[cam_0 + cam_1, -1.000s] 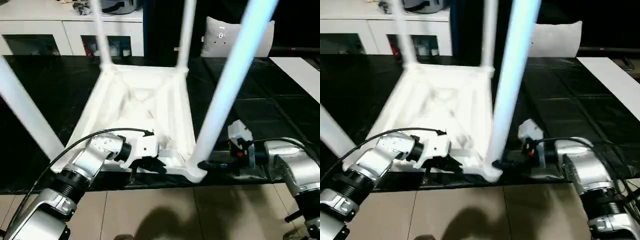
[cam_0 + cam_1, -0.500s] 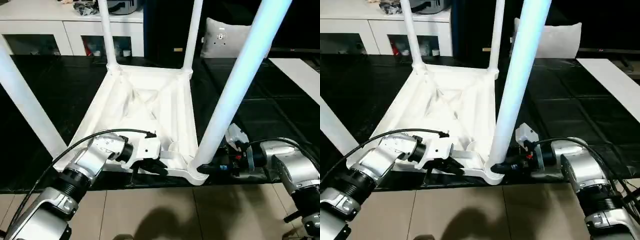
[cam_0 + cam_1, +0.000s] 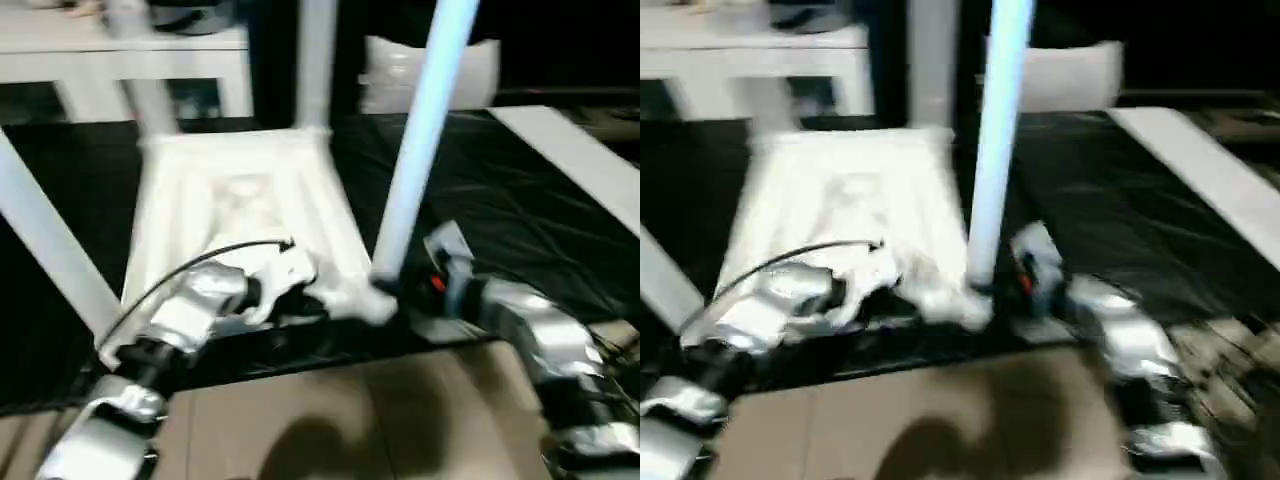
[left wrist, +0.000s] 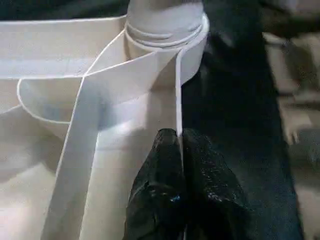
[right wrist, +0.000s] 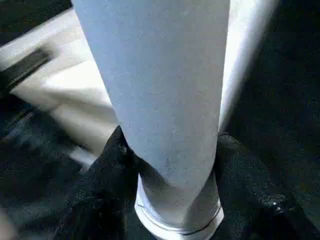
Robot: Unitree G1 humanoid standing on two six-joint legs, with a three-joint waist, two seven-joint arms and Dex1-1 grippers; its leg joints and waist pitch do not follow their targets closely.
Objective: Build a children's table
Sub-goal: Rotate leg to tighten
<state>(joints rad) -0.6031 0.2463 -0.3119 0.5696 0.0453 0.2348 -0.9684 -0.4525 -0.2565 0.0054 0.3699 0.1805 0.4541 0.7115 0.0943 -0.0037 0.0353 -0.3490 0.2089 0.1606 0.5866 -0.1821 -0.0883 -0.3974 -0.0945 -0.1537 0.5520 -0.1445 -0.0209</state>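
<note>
The white children's table (image 3: 230, 200) lies upside down on a black mat, its ribbed underside up and its legs pointing upward. My left gripper (image 4: 178, 138) is shut on the thin rim (image 4: 177, 90) of the top, just short of the near right corner socket (image 4: 165, 30). My right gripper (image 5: 172, 170) is shut on the base of the near right leg (image 3: 420, 140), one black finger (image 5: 107, 165) on each side where the leg enters its socket. Another leg (image 3: 50, 250) slants up at the near left, and two far legs (image 3: 315, 60) rise at the back.
A white cabinet (image 3: 120, 50) stands behind the mat and a pale grey cushion (image 3: 430, 70) leans at the back right. A white board (image 3: 580, 150) lies along the right side. Tiled floor (image 3: 330, 420) begins just in front of the mat's near edge.
The whole picture has swung and blurred, so the camera has moved. Both grippers stay at the table's near right corner with the same holds.
</note>
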